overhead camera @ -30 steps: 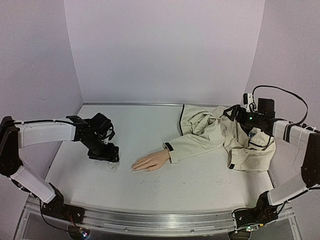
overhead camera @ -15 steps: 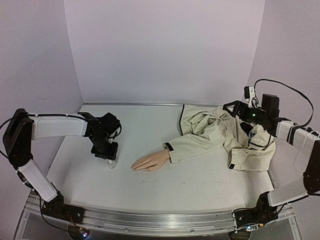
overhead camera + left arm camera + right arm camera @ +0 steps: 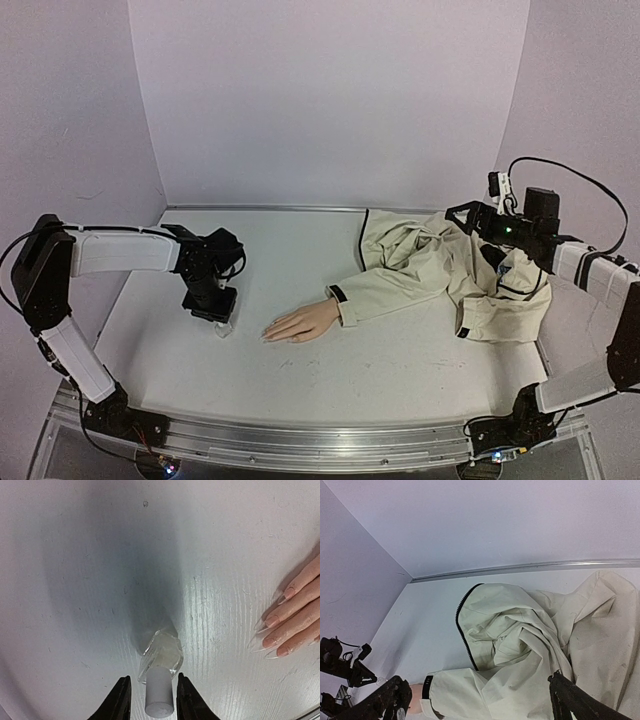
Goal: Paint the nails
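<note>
While the left gripper (image 3: 152, 696) is straddling the small clear white-capped bottle (image 3: 162, 655) — jaws spread, closing on the cap seeming next — the pale mannequin hand's nails (image 3: 272, 621) are lying at its three o'clock. The right gripper (image 3: 480, 702) is hovering spread.

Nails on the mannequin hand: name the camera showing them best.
Left wrist: the nails show close, long and pointed. The top view shows the hand too small for nails; the right wrist view shows none.

Cut off at three o'clock, left wrist view: pale skin-coloured mannequin hand (image 3: 300, 611), its nails (image 3: 267, 334) long and pointed.
</note>
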